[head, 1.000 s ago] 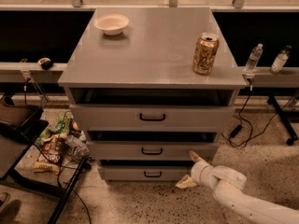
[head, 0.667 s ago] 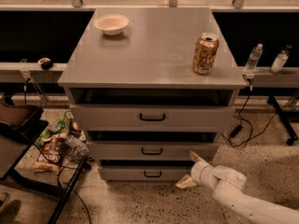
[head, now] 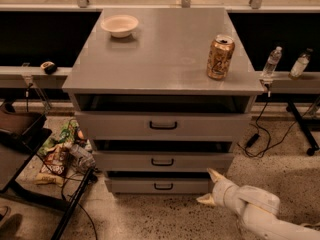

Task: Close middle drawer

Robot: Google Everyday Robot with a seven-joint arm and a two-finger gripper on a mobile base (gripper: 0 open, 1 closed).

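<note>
Three grey drawers stand partly pulled out beneath the worktop (head: 165,59), and over the past second nothing among them has shifted. The middle drawer (head: 125,162) still juts forward of the dark slot above it, its small black handle (head: 162,161) untouched. The robot's claw (head: 212,187) has moved a little, still low at the right, just beside the right end of the bottom drawer (head: 130,186) and below the middle drawer's right corner. Its two pale fingers (head: 216,176) are spread wide apart and grip nothing; whether the upper one touches a drawer front cannot be told.

By this evidence the closing push has not begun. The claw sits lower than the front it must press, so it would likely have to rise and come square to that face before driving it in.

As for contents, the top drawer (head: 115,126) and the two below it show only shadow behind their fronts, so what they hold cannot be seen. On the worktop a pale bowl (head: 120,25) shows nothing inside, and a gold can (head: 220,57) stands upright near the right edge, well apart from the bowl. Snack bags (head: 55,159) litter the floor to the left.
</note>
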